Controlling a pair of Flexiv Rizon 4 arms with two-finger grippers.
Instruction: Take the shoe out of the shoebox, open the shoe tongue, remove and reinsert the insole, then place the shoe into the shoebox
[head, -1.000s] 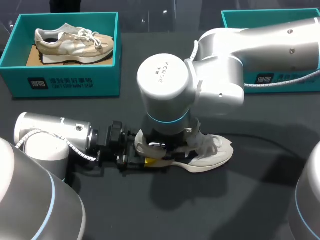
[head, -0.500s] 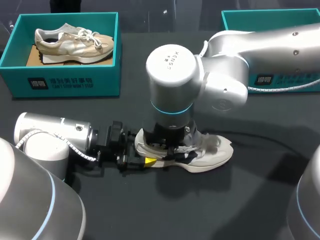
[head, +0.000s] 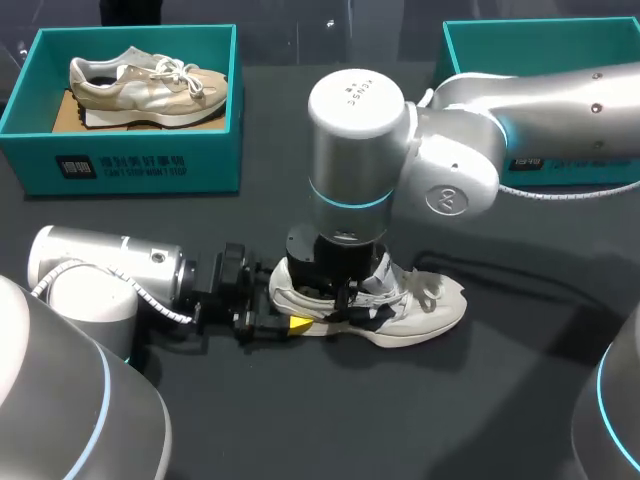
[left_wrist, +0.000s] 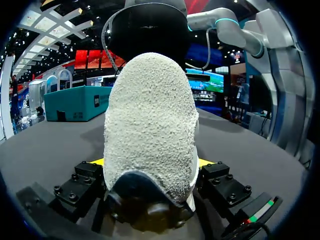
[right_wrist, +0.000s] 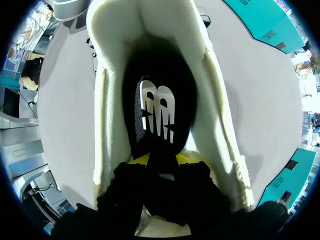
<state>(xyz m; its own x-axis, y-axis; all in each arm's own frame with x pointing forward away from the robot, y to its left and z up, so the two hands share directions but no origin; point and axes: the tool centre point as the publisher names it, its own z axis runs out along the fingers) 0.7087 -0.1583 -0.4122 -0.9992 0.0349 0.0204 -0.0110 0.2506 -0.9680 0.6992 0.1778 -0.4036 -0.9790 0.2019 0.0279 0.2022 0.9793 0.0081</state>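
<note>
Shoeboxes flanked the far side of the dark table (head: 500, 400). One teal cardboard shoebox (head: 140, 165) sat at ten o'clock and held a beige suede sneaker (head: 145, 80) on brown card (head: 65, 112), toe toward three o'clock. A second teal shoebox (head: 520, 35) stood at two o'clock, its inside mostly hidden behind the right arm (head: 520, 110), so its contents could not be told. Outside both boxes, near the table's middle, the grey-white knit sneaker (head: 430, 312) rested sole down, toe toward three o'clock and heel toward nine. The right arm's silver wrist stood upright directly over it and blocked the head view of the shoe's opening. From nine o'clock the left gripper (left_wrist: 150, 165) lay low on the table, its yellow-tipped fingers (left_wrist: 205, 162) pressed against both sides of the heel, clamping it. The right gripper (right_wrist: 160, 160) reached down into the shoe's opening, its yellow tips drawn close and pinching the middle of the black foam insole (right_wrist: 157, 112), which lay inside the shoe.
</note>
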